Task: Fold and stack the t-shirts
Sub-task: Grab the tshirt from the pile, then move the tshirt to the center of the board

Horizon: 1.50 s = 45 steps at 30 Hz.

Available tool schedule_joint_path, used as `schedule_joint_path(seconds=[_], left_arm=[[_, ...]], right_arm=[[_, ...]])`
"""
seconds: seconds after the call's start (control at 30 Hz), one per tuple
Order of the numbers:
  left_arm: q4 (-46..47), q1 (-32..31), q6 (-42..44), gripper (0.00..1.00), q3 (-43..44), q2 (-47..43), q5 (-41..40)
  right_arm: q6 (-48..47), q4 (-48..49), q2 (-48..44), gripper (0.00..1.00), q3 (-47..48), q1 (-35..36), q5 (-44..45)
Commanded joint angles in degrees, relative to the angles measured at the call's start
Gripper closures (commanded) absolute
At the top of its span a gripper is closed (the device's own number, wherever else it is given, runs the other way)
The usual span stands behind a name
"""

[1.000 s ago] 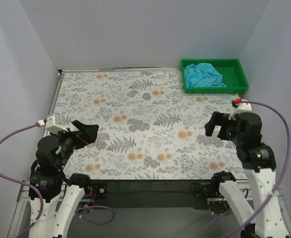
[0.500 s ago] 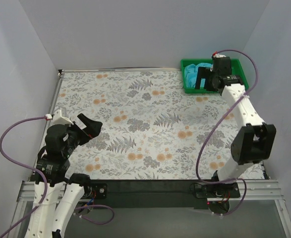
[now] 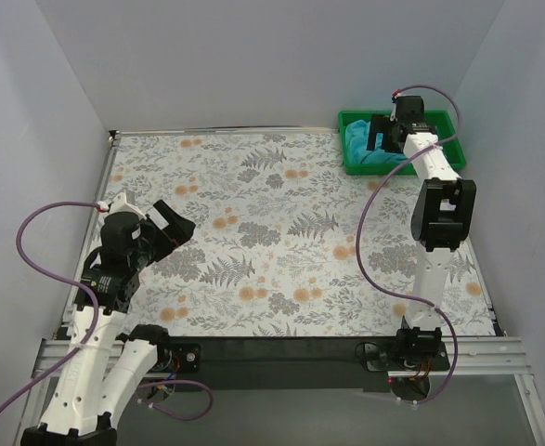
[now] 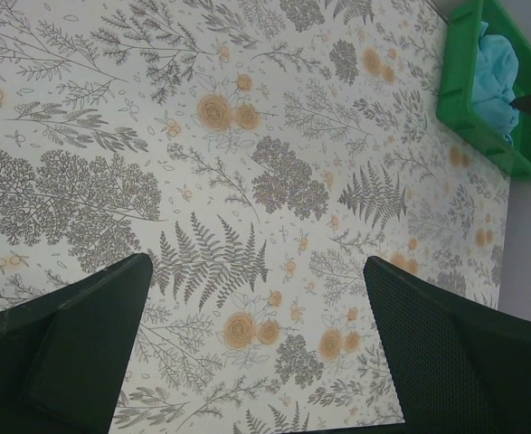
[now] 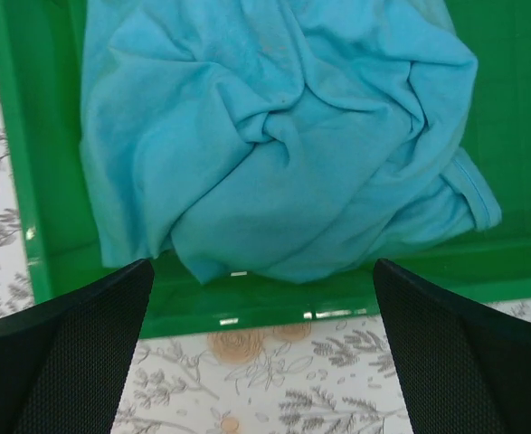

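While the left gripper (image 3: 174, 236) hung over the near-left of the floral table (image 3: 253, 209), its jaws stood spread wide above the print. Over at the far-right corner sat the green tray (image 3: 447, 125), and the shirt (image 5: 274, 136) lay crumpled inside it, bunched toward its left side! The right arm reached long across the table, the right gripper (image 3: 387, 139) poised above that heap, jaws wide apart and gripping none of the cloth.
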Motion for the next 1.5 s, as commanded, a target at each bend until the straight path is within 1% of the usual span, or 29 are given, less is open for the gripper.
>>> schedule_joint_path(seconds=[0.0, 0.03, 0.17, 0.23, 0.27, 0.33, 0.37, 0.4, 0.43, 0.47, 0.6, 0.63, 0.73, 0.77, 0.83, 0.87, 0.97, 1.03, 1.07, 1.1, 1.17, 1.2, 1.3, 1.33, 1.4, 1.43, 1.47], left_arm=[[2.2, -0.17, -0.62, 0.02, 1.72, 1.68, -0.47], [2.37, -0.17, -0.79, 0.02, 1.63, 2.12, 1.18], [2.2, -0.17, -1.49, 0.02, 1.46, 3.09, 2.25], [2.2, -0.17, -2.02, 0.02, 1.19, 3.18, 2.87], [2.37, -0.08, -2.63, 0.02, 1.1, 3.09, 2.96], [2.72, -0.17, -3.16, 0.02, 0.23, 2.83, 3.66], [2.99, -0.17, -3.6, 0.02, 0.05, 2.74, 3.75], [2.99, -0.17, -3.87, 0.02, -0.04, 2.39, 3.92], [3.08, -0.08, -3.96, 0.02, -0.3, 2.39, 4.27], [3.25, -0.17, -4.13, 0.02, -0.39, 2.39, 4.45], [3.95, -0.17, -3.79, 0.02, -0.48, 2.12, 5.42], [4.13, -0.17, -3.61, 0.02, -0.39, 1.95, 5.42], [4.83, -0.08, -2.82, 0.02, -0.21, 1.77, 5.51], [5.01, -0.17, -2.82, 0.02, -0.13, 1.86, 5.25], [5.01, -0.17, -2.38, 0.02, 0.05, 2.12, 5.42], [5.27, -0.08, -2.03, 0.02, 0.22, 2.56, 5.42], [5.36, -0.17, -1.06, 0.02, 1.01, 2.83, 5.95], [5.36, -0.17, -0.53, 0.02, 1.63, 2.56, 6.29], [5.1, -0.17, -0.1, 0.02, 1.89, 2.48, 6.47], [4.92, -0.08, 0.17, 0.02, 2.07, 1.95, 6.47], [4.49, -0.17, 0.43, 0.02, 2.16, 1.07, 7.09], [4.31, -0.17, 0.26, 0.02, 2.07, -0.06, 7.18], [3.87, -0.26, -0.09, 0.02, 1.37, -1.74, 8.05], [3.69, -0.26, -0.09, 0.02, 1.19, -2.44, 8.4], [3.34, -0.61, -0.09, 0.02, 0.58, -2.97, 9.28], [3.34, -0.7, 0.0, 0.02, 0.49, -3.15, 9.55], [3.34, -0.78, 0.0, 0.02, 0.05, -3.15, 10.51]], right_arm=[[-1.92, 4.59, 3.77, 0.04, 4.41, -0.51, -2.74], [-1.92, 4.68, 4.74, 0.05, 4.94, -0.77, -3.09], [-2.62, 5.38, 9.57, 0.11, 7.14, -0.69, -5.54], [-3.76, 6.35, 10.46, 0.21, 7.49, -0.69, -6.43], [-4.02, 6.7, 10.9, 0.36, 7.4, -0.69, -6.61], [-4.9, 7.49, 10.99, 0.57, 7.49, -0.69, -6.7], [-4.99, 7.67, 10.55, 0.78, 7.49, -0.69, -6.61], [-4.99, 7.85, 10.11, 0.88, 7.67, -0.69, -6.61], [-4.99, 7.93, 8.8, 0.95, 7.67, -0.69, -6.61], [-6.65, 8.02, 7.75, 0.99, 7.58, -0.69, -8.18], [-7.8, 8.29, 1.16, 0.99, 6.79, -0.77, -9.51], [-7.98, 8.37, -2.42, 0.99, 5.92, -0.69, -9.86], [-8.33, 8.55, -8.59, 0.99, 3.37, -0.07, -11.35], [-8.25, 9.07, -13.22, 0.99, 0.58, 0.37, -12.4], [-8.51, 9.52, -17.9, 0.99, -2.42, 2.47, -13.2], [-8.77, 9.6, -22.19, 0.99, -4.79, 3.35, -13.64], [-9.3, 9.52, -30.56, 0.99, -9.45, 8.53, -13.73], [-9.13, 9.6, -36.0, 0.99, -10.96, 13.45, -13.29], [-8.78, 9.6, -37.6, 0.99, -11.66, 15.12, -13.64], [-7.9, 9.6, -39.01, 0.99, -12.45, 18.79, -13.9], [-5.71, 10.04, -42.26, 0.99, -13.25, 21.8, -16.08], [-2.74, 11.7, -43.32, 0.99, -15.17, 24.25, -17.41], [0.88, 16.62, -47.89, 0.99, -21.92, 27.78, -19.44], [3.33, 18.29, -49.38, 0.99, -26.48, 28.23, -19.01], [5.46, 18.31, -49.92, 0.99, -30.72, 28.32, -19.35], [6.25, 18.22, -50.88, 0.99, -35.7, 28.32, -18.92], [8.08, 18.22, -51.41, 0.99, -38.45, 28.32, -16.83]])
